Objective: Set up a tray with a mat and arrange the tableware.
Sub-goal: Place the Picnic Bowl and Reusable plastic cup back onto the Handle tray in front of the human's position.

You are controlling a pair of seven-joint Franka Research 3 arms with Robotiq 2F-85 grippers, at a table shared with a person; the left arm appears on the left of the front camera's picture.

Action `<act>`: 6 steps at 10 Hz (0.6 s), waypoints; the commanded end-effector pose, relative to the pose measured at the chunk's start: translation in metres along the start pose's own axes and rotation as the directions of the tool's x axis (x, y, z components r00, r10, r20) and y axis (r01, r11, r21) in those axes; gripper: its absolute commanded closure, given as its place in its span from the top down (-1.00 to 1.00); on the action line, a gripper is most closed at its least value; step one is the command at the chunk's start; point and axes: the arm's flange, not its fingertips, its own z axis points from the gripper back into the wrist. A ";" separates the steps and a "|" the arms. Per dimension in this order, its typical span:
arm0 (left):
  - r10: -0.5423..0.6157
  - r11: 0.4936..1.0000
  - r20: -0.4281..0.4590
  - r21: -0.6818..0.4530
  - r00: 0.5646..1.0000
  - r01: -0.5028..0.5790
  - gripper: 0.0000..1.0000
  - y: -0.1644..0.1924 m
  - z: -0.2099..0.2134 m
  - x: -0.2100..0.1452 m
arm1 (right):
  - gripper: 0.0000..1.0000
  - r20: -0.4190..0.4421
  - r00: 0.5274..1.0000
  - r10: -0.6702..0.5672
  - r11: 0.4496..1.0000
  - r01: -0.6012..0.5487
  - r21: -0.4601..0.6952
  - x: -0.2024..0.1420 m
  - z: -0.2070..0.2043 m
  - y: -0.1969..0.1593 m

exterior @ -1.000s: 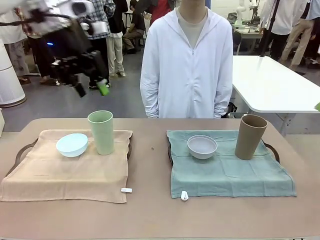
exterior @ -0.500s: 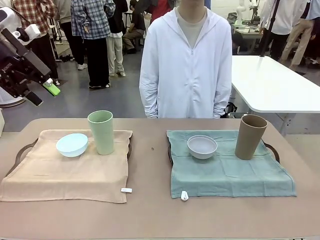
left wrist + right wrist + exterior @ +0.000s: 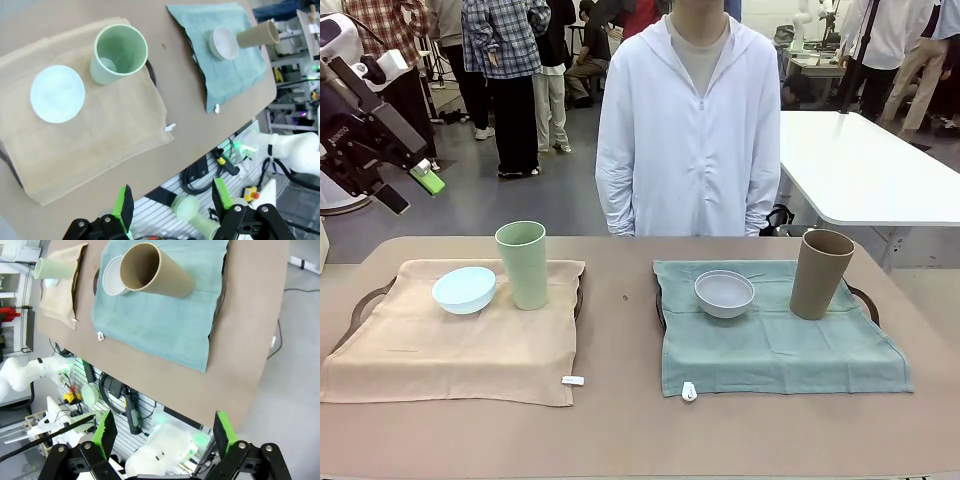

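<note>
In the front view a pale blue bowl point(image 3: 464, 289) and a tall pale green cup point(image 3: 522, 264) stand on a tan mat point(image 3: 450, 345) draped over the left tray point(image 3: 365, 299). A white-grey bowl point(image 3: 724, 293) and a tall tan-brown cup point(image 3: 820, 273) stand on a teal mat point(image 3: 775, 345) over the right tray point(image 3: 866, 298). My left gripper point(image 3: 410, 190) hangs open and empty, high off the table's far left corner. From above it sees the green cup point(image 3: 120, 52) and blue bowl point(image 3: 57, 93) past its own spread fingers point(image 3: 172, 200). My right gripper point(image 3: 164, 432) is open and empty, high and back from the tan-brown cup point(image 3: 155, 272) and the teal mat point(image 3: 155, 320).
A person in a white hooded jacket point(image 3: 690, 130) stands at the far edge, arms down. A white table point(image 3: 860, 165) sits behind on the right. Bare brown tabletop point(image 3: 620, 330) runs between the two trays and along the near edge.
My left arm has swung from above the green cup out to the far left and has barely moved since. The tableware and mats have stayed put.
</note>
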 end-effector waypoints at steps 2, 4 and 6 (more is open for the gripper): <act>0.036 0.985 -0.027 -0.168 0.999 -0.040 0.66 0.034 0.033 -0.002 | 1.00 0.008 1.000 -0.024 0.999 0.024 0.029 -0.004 0.005 -0.007; -0.032 0.926 -0.106 -0.377 0.994 -0.011 0.66 0.093 0.081 -0.020 | 1.00 0.018 0.995 -0.094 0.988 0.091 0.125 -0.010 0.010 -0.024; -0.073 0.882 -0.085 -0.471 0.994 0.024 0.66 0.138 0.116 -0.035 | 1.00 0.011 0.987 -0.161 0.960 0.154 0.234 -0.022 0.013 -0.044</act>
